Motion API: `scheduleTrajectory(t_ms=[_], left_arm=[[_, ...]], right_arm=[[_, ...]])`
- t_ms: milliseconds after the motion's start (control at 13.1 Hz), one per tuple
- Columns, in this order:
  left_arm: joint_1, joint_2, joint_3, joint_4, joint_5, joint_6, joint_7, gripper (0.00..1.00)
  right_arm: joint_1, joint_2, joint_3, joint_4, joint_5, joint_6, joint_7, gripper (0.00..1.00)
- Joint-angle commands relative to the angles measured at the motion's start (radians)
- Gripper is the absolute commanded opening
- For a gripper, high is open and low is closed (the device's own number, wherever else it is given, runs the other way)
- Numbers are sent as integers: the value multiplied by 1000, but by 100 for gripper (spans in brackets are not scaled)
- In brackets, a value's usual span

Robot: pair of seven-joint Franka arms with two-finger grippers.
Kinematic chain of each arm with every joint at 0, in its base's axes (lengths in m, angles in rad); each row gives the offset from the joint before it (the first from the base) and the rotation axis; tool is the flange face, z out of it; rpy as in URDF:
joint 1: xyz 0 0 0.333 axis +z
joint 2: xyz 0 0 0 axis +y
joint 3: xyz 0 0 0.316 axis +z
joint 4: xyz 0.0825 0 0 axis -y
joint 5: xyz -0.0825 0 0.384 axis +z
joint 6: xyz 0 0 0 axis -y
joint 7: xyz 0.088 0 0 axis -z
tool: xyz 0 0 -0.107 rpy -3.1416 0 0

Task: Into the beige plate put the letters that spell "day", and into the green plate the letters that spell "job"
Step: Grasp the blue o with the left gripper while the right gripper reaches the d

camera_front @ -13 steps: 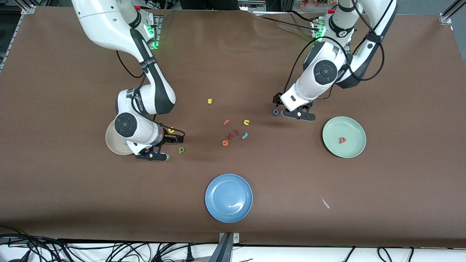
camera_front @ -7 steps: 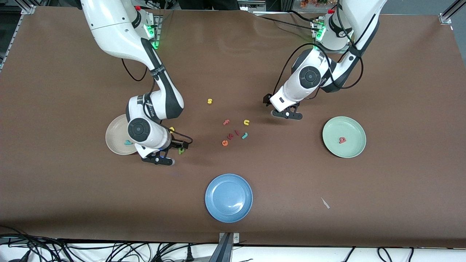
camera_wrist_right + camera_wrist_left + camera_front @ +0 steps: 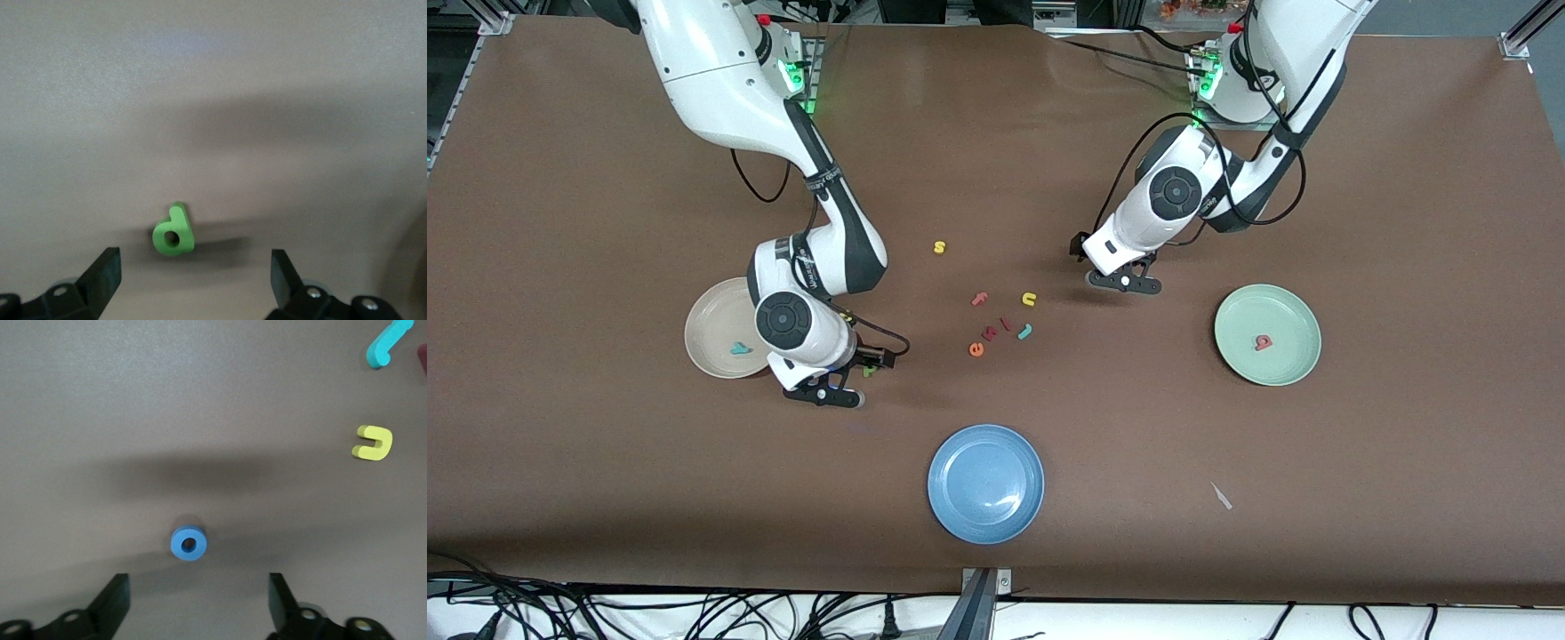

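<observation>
Brown matte table (image 3: 1405, 178); blue foam ring "o" (image 3: 189, 544).

Looks like a robotics lab or test bench, not a home. Two white robot arms bolted along one edge of a wide table (image 3: 1405, 427) draped in plain brown covering, green status lights (image 3: 807, 108) glowing at their bases. Aluminium framing rails (image 3: 480, 22) at the corners. Loose black cables (image 3: 534, 609) tangled on the floor past the edge nearest the front camera, more wiring running to the arm bases. Dark equipment along the base side, perhaps racks, too cropped to tell. Foam letters and plastic plates (image 3: 985, 483) laid out as props.
</observation>
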Motion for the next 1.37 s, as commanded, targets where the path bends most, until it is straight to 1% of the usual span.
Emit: scheduleTrajectory(t_ms=[0,76,153,229,305,381,458,534,610,763,839,992,1068,1221,1297], left_arm=[[-4,30,0,-7,28,55,-25,82],[-6,36,0,-10,32,68,-25,80],[-4,38,0,-11,73,68,-25,75],[3,44,2,-17,124,71,-28,73],[10,50,2,-17,135,73,-28,71],[8,50,2,-16,135,73,-35,70],[7,52,3,-16,137,73,-40,67],[8,58,3,-16,137,79,-40,59],[8,62,5,-16,137,80,-40,56],[8,69,6,-16,137,92,-43,56],[8,70,14,-16,137,94,-43,53],[8,70,15,-16,137,94,-40,52],[8,70,17,-14,137,94,-43,51],[8,70,18,-14,137,94,-43,46],[8,70,20,-14,137,96,-43,45]], right_arm=[[2,37,-1,36,-14,29,2,99],[2,43,-1,38,-14,40,0,96],[1,45,-1,38,-9,42,0,94],[2,48,-1,38,-8,42,0,93],[2,48,-1,38,-6,42,0,89],[2,46,5,38,-6,42,0,87],[2,48,6,38,-6,42,0,83],[2,46,8,38,-6,40,-1,80],[2,46,9,38,-6,40,-1,78],[2,46,12,38,-8,40,-1,73],[2,46,12,38,-9,40,-3,68],[2,46,12,38,-11,40,-3,61],[2,46,12,38,-11,40,-3,60],[2,46,12,38,-6,40,0,54],[2,46,12,38,-5,40,0,54]])
